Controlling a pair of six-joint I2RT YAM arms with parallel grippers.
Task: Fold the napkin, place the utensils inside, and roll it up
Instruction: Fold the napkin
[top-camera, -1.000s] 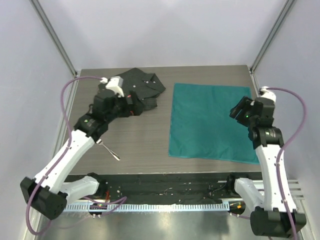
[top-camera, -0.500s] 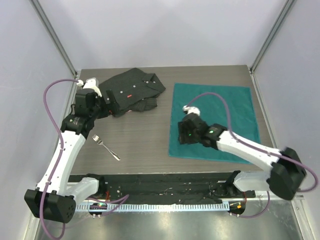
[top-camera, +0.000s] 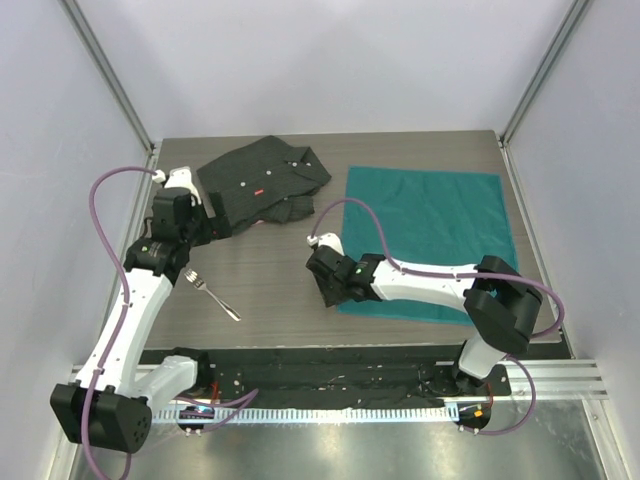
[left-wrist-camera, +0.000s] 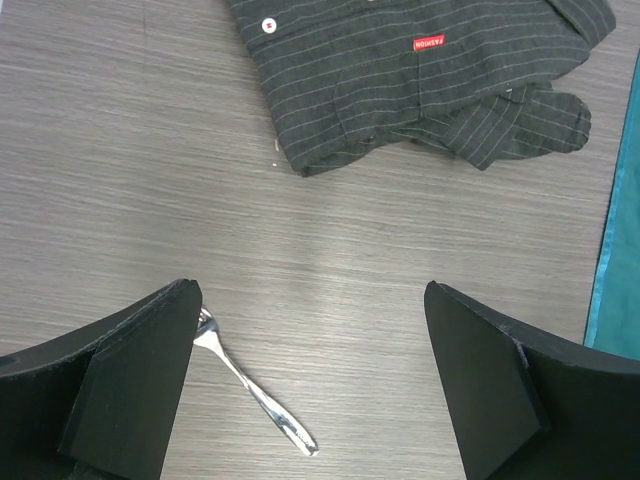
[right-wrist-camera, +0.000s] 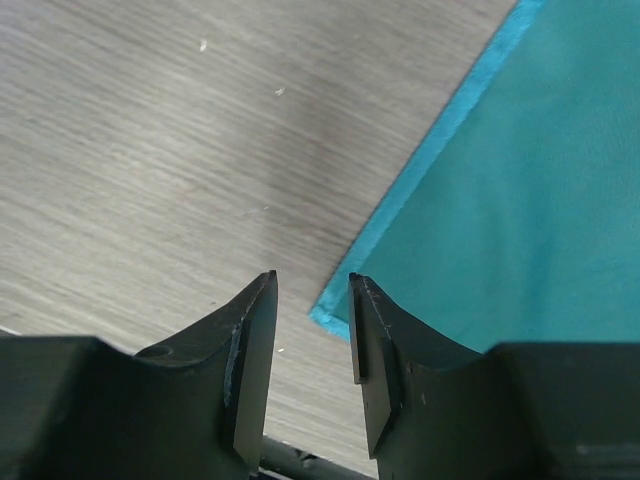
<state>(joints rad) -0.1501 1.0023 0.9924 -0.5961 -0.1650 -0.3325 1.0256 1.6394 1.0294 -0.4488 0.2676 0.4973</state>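
Gripping napkin (right-wrist-camera: 500, 180) corner, step in hand: our right end effector (right-wrist-camera: 312, 300) narrowly parted, corner showing in its gap; we advise seating hem before lifting.

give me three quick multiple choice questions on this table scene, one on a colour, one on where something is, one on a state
1. The napkin is: A teal; B red; C white
2. The fork is: A on the napkin; B lying on the bare table; C held in the air
3. The left claw is: A shut on the fork; B shut on the napkin; C wide open, holding nothing

Answers:
1 A, the cloth shows blue-green in every view.
2 B, it rests on the wood grain, apart from the napkin.
3 C, the left wrist view shows its jaws far apart above the table.
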